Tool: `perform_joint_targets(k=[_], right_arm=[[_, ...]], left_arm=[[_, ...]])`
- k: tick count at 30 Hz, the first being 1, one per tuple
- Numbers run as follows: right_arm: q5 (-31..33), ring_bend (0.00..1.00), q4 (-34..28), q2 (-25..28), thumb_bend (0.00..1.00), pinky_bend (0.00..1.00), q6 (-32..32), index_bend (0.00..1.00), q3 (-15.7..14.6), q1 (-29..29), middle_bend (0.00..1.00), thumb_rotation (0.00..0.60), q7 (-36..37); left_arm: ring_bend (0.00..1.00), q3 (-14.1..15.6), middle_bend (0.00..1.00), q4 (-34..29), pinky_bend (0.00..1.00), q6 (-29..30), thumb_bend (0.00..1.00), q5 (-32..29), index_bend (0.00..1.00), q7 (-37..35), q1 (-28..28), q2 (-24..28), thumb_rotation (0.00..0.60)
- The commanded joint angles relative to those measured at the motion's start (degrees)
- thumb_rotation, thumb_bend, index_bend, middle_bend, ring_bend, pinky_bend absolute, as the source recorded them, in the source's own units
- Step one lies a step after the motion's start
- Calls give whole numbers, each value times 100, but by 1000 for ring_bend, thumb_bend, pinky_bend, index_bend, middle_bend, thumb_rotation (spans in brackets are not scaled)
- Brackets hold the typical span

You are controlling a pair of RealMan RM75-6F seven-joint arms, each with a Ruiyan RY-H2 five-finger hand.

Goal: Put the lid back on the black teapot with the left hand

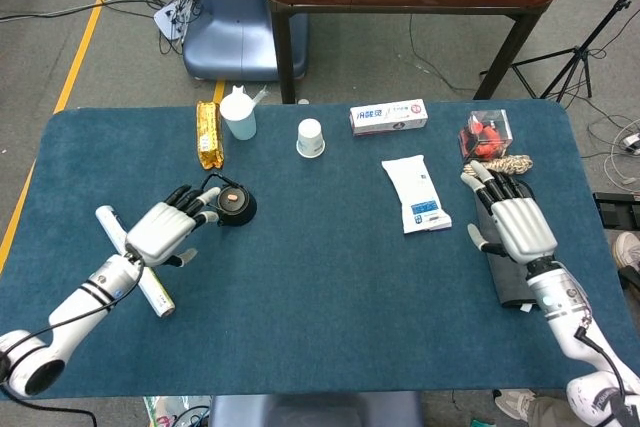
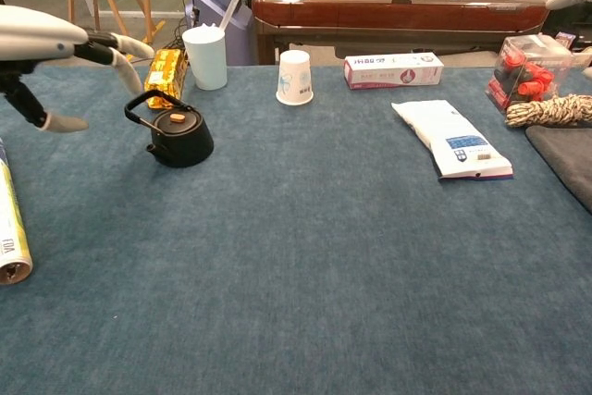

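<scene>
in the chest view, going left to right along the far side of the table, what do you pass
yellow packet → pale blue cup → upside-down white paper cup → long white box → clear box of red items

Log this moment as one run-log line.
lid: on black teapot | left hand: open, lifted clear of teapot | right hand: open, idle at the table's right side

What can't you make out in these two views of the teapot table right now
- Right hand: clear in the head view; in the chest view only a sliver shows at the right edge, so its pose is unreadable there.
- Left hand: the chest view's left edge cuts off its palm.
- Black teapot: its spout does not show in either view.
- Roll in the chest view: cut by the left edge, label too small to read.
- White packet: print too small to read.
</scene>
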Motion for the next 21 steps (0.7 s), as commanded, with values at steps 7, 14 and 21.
perform_joint_targets(k=[7, 14, 21], right_arm=[[-672, 0, -364, 229, 436, 0, 839, 29, -428, -650, 0, 600, 62], [-1091, 0, -217, -13, 435, 0, 1815, 29, -760, -1352, 0, 600, -468], [-1537, 0, -71, -117, 436, 0, 2403, 29, -1139, -1911, 0, 600, -312]], left_arm=[[0, 477, 0, -530, 0, 1996, 323, 698, 239, -201, 1584, 279, 600], [0, 681, 0, 58, 0, 2637, 322, 913, 239, -417, 2308, -75, 600], [0, 723, 0, 343, 0, 2948, 323, 980, 238, -644, 2740, -252, 600]])
